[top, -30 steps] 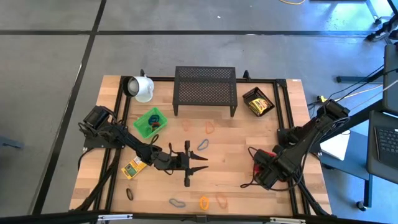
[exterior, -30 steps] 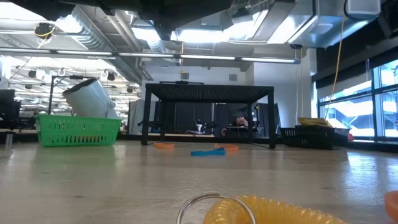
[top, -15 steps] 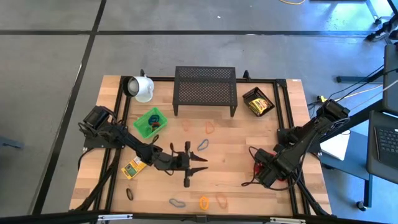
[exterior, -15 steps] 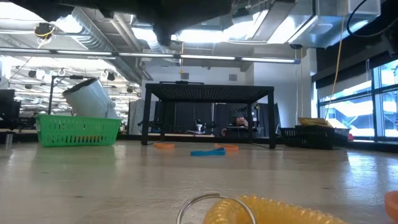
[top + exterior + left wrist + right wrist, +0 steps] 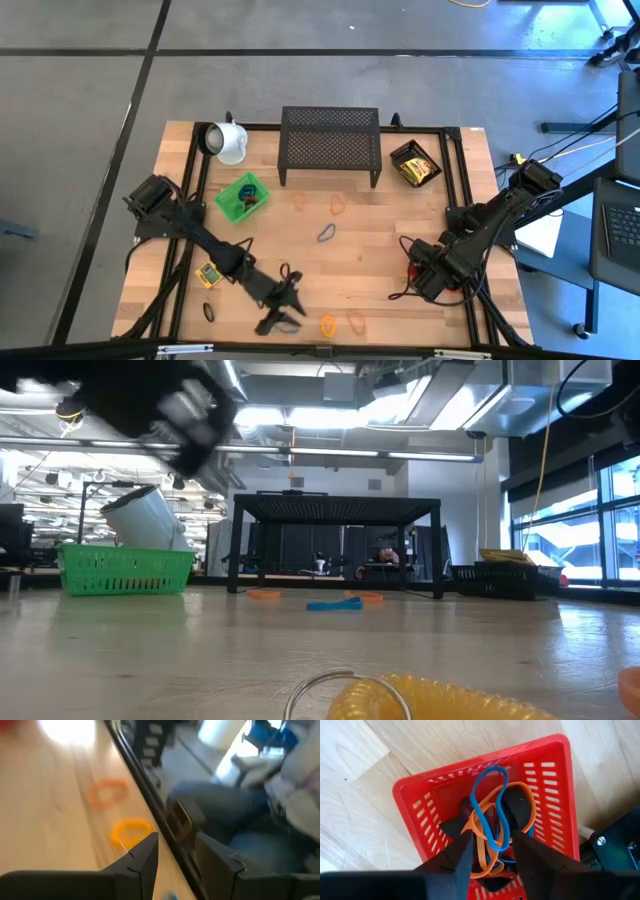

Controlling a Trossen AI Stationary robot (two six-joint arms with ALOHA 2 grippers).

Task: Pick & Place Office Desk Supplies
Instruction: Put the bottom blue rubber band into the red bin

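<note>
I've got the left gripper (image 5: 283,312) low over the table's near edge, well away from the black mesh shelf (image 5: 330,145), fingers parted a little with nothing between them, orange loop (image 5: 107,793) and yellow loop (image 5: 130,831) just ahead. My right gripper (image 5: 492,845) hangs over the red basket (image 5: 440,795), right of the shelf, jaws narrowly apart above the blue loop (image 5: 492,802) and another orange loop (image 5: 481,851) lying inside.
</note>
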